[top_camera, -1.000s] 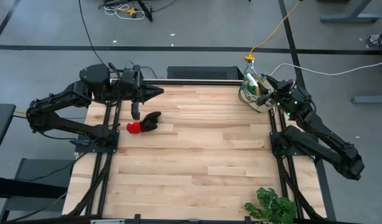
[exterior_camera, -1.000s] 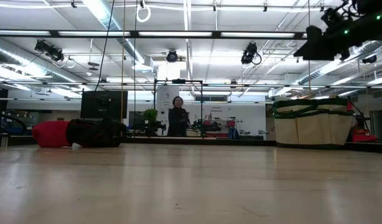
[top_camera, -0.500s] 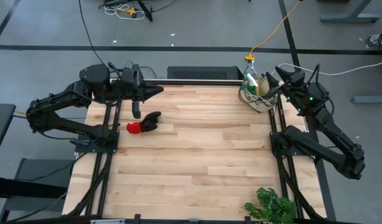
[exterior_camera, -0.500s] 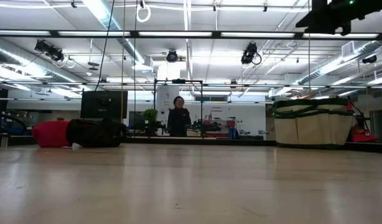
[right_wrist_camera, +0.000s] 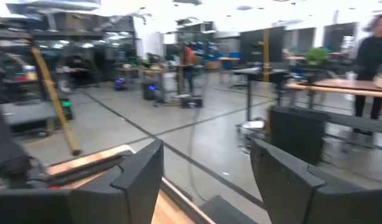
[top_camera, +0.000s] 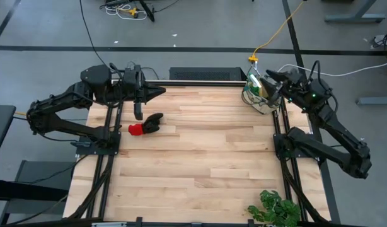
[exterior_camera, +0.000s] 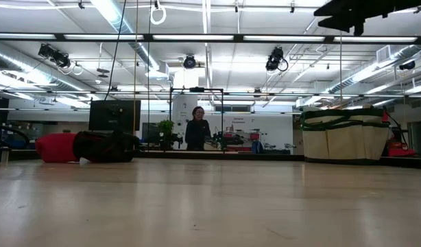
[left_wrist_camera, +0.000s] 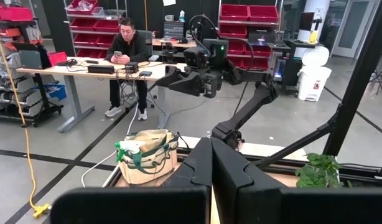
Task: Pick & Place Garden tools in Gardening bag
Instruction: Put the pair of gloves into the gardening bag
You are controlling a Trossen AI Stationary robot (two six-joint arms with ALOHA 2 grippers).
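Observation:
The beige gardening bag point(top_camera: 259, 93) stands at the table's far right corner; it also shows in the low view point(exterior_camera: 341, 140) and the left wrist view point(left_wrist_camera: 144, 163), where a green spray bottle's head point(left_wrist_camera: 129, 148) sticks out of its top. The red-and-black glove point(top_camera: 145, 124) lies on the table at the far left, also seen in the low view point(exterior_camera: 87, 147). My right gripper point(top_camera: 273, 82) hangs above the bag, open and empty point(right_wrist_camera: 206, 171). My left gripper point(top_camera: 161, 92) is shut and empty point(left_wrist_camera: 211, 168), above the far edge, just beyond the glove. The other tools are out of view.
A leafy green plant point(top_camera: 275, 208) stands at the table's near right corner. Bare wood lies between the glove and the bag point(top_camera: 206, 139). A person point(exterior_camera: 195, 129) stands in the room beyond the table, and another sits at a desk point(left_wrist_camera: 127, 53).
My right gripper has risen from the bag's top and now hangs well above it, its wrist lifted out of the low view's upper edge. The bag and the glove have stayed in place.

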